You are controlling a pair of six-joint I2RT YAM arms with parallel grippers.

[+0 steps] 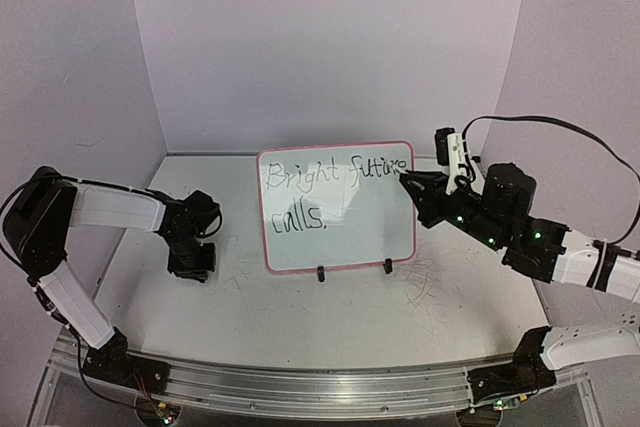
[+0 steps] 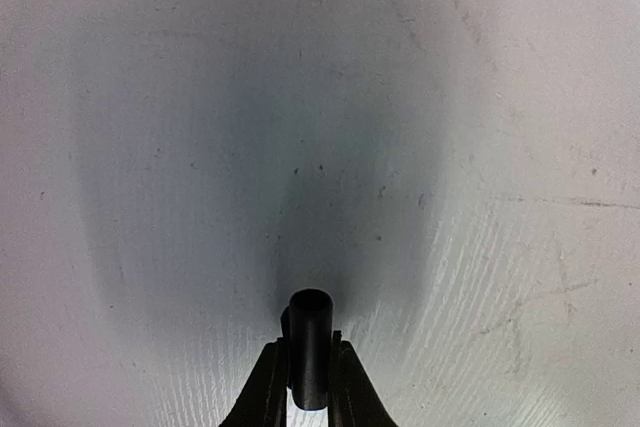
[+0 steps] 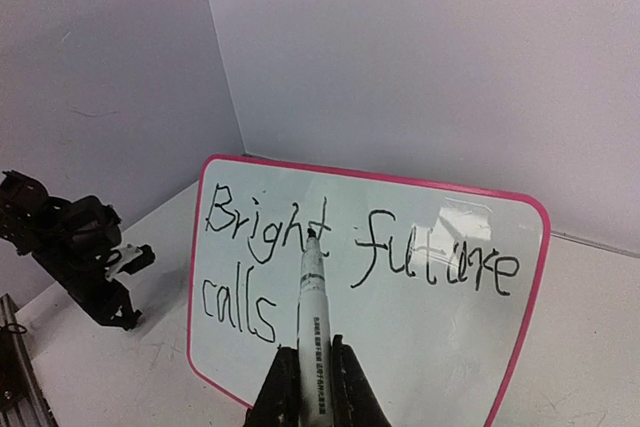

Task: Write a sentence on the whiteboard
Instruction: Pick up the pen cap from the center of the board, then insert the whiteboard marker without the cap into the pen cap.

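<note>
Gripping marker (image 3: 312, 287), right end effector (image 3: 314, 352) faces whiteboard (image 3: 420, 337) bearing sentence (image 3: 260, 222); left end effector (image 2: 310, 352) clamps black cap (image 2: 310, 322).

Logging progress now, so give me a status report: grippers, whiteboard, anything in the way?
Left gripper shut on black cap. Right gripper shut on marker, tip toward whiteboard. Sentence reads "Bright future calls." Nothing blocking seen.

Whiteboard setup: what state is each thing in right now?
whiteboard, standing upright, written on.
sentence, reads "Bright future calls." in two lines.
marker, uncapped, gripped in right tool.
cap, off the marker, gripped in left tool.
left tool, shut on cap.
right tool, shut on marker.
</note>
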